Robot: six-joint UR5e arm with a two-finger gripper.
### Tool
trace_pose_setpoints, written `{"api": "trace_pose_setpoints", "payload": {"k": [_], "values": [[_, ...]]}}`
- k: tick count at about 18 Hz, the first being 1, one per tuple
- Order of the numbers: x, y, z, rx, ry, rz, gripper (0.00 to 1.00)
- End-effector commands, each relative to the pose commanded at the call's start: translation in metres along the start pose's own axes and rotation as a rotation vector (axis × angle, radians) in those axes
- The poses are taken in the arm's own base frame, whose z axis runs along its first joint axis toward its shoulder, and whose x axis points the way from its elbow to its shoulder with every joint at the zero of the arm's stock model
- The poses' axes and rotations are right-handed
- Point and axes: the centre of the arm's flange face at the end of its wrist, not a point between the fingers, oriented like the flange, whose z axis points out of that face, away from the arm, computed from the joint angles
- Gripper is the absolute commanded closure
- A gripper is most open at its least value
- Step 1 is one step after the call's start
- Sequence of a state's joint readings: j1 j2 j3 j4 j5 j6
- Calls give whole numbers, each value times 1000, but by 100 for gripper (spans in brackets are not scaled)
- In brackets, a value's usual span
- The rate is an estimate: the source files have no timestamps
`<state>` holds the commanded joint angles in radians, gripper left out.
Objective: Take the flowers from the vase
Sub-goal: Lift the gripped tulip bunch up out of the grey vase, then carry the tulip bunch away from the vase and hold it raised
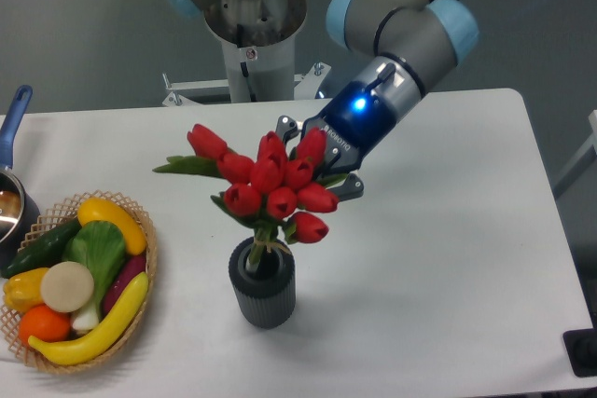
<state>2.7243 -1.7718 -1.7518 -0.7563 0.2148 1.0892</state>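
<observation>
One basket (149, 263) at my near left, woven, holding plastic fruit and vegetables: banana, cucumber, orange, a green leafy piece. Not part of the job.

One vase (263, 291), dark grey, ribbed, upright on the white table (448, 258) at near centre. Its mouth shows, with the tied stems running down into it.

One bunch of flowers (270, 188), red closed tulips with green leaves, heads well above the vase rim, stem ends only just inside the mouth as far as I can see. I judge the bunch light and springy: plastic or fabric buds that give under pressure, stems bundled stiffly enough to lift as one. A firm hold belongs on the bundle of stems or low in the cluster, not on single buds, which could bend or slip out. A leaf sticks out to the left and may snag.

One gripper (317, 165), blue-lit, reaching in from the right behind the buds. Its fingers are buried in the heads; I read them as closed on the bunch, though the contact itself is hidden.

One pot (11, 174), blue handle, at the far left edge.

Writing: white lettering on the gripper body, reading "ROBOTIQ".
</observation>
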Motion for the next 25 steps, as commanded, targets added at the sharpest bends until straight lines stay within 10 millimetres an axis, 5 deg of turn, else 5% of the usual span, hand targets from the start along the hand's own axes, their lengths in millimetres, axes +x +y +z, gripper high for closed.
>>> {"api": "trace_pose_setpoints", "payload": {"k": [12, 19, 25], "values": [[-9, -55, -22, 16, -41, -73, 80], [-29, -38, -62, -5, -132, -87, 81], [-45, 6, -81, -267, -318, -111, 89]]}}
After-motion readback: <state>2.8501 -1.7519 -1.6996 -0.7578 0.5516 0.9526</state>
